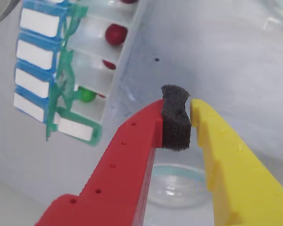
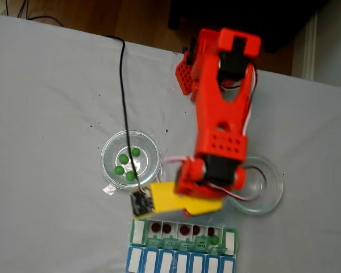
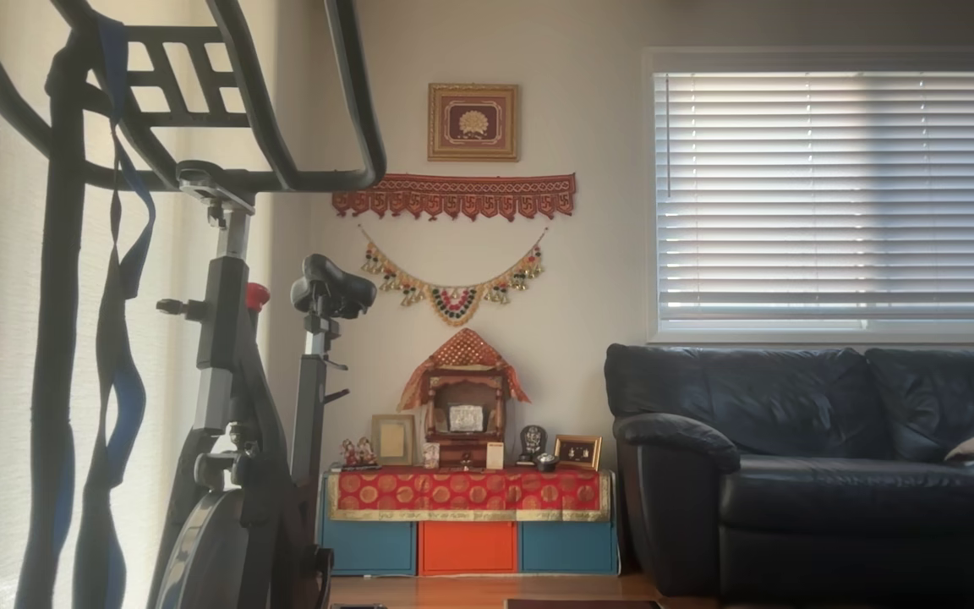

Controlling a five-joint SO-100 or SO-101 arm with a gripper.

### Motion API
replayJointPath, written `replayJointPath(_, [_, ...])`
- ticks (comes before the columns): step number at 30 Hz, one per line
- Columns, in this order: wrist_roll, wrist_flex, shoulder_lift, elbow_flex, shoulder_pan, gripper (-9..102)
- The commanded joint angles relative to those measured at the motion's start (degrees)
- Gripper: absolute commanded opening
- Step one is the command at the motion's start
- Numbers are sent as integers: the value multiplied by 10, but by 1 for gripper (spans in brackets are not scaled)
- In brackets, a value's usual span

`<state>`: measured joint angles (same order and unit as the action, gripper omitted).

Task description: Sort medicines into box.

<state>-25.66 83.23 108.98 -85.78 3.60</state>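
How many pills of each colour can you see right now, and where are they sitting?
Counts from the fixed view:
Green pills in the left glass dish: 4, for example
Green pills in the box: 1
Red pills in the box: 5, for example
Total: 10 pills, 6 already in the box.

Red printed arm (image 2: 223, 114) with one red and one yellow fingers (image 1: 226, 155), black foam pad, white cables.

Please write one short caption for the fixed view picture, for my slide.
Red arm's gripper hangs near the pill box holding red pills and one green pill; four green pills wait in a glass dish.
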Motion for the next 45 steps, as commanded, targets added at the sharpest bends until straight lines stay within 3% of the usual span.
replayJointPath(1, [-76, -35, 146, -101, 47, 1])
replayJointPath(4, [-130, -67, 188, -196, 74, 1])
replayJointPath(13, [-212, -67, 192, -253, 138, 1])
replayJointPath(36, [-310, -110, 6, -160, 255, 2])
replayJointPath(38, [-321, -114, 13, -170, 259, 4])
replayJointPath(41, [-320, -126, 18, -179, 261, 19])
replayJointPath(45, [-319, -134, 15, -179, 263, 21])
